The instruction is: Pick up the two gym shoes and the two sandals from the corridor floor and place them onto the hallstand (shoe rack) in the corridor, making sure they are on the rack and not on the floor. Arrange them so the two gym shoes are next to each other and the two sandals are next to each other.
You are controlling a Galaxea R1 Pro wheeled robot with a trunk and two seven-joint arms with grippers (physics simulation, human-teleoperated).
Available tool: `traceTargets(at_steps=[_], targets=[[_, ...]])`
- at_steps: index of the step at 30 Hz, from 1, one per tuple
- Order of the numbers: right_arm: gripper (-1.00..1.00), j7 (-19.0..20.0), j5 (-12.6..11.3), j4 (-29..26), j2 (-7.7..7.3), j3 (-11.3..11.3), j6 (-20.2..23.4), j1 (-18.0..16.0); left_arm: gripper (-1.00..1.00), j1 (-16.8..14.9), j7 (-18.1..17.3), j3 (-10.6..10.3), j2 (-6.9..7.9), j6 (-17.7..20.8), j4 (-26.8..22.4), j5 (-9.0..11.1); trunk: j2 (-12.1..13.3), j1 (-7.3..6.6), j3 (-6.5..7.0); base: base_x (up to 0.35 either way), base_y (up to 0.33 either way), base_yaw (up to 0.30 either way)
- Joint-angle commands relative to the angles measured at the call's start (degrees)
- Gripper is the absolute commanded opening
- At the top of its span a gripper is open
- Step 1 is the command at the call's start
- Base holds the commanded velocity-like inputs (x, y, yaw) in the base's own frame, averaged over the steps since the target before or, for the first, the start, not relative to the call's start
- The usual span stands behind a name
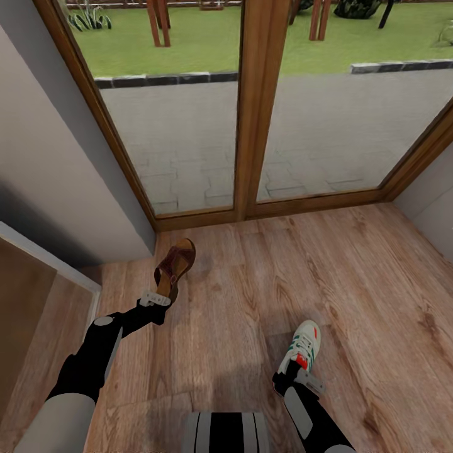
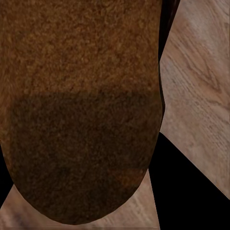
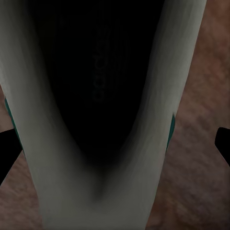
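At the corridor's glass doors, your left gripper grips a brown sandal by its heel, toe aimed at the door frame above the wood-plank floor. To its right, your right gripper is open around a cream gym shoe at the heel.

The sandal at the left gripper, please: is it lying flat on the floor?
No. The sandal is tilted with its toe raised, and the left gripper is at its heel.
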Motion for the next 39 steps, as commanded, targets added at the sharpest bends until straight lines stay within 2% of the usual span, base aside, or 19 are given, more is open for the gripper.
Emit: traceTargets(at_steps=[1, 14, 15, 39], targets=[[1.0, -0.21, -0.37, -0.14, 0.04, -0.13, 0.22, 0.0, -1.0, -0.03, -0.29, 0.14, -0.03, 0.29, -0.1, -0.22, -0.02, -0.01, -0.04, 0.0, 0.0, 0.0], [1.0, -0.23, -0.37, -0.14, 0.04, -0.13, 0.22, 0.0, -1.0, -0.03, -0.29, 0.18, -0.03, 0.29, -0.1, -0.22, -0.02, -0.01, -0.04, 0.0, 0.0, 0.0], [-1.0, -0.22, -0.37, -0.14, 0.04, -0.13, 0.22, 0.0, -1.0, -0.03, -0.29, 0.18, -0.03, 0.29, -0.1, -0.22, -0.02, -0.01, -0.04, 0.0, 0.0, 0.0], [-1.0, -0.21, -0.37, -0.14, 0.04, -0.13, 0.22, 0.01, -1.0, -0.03, -0.29, 0.21, 0.04, 0.22, -0.18, -0.22, -0.02, -0.01, -0.04, -0.002, 0.0, 0.0]])
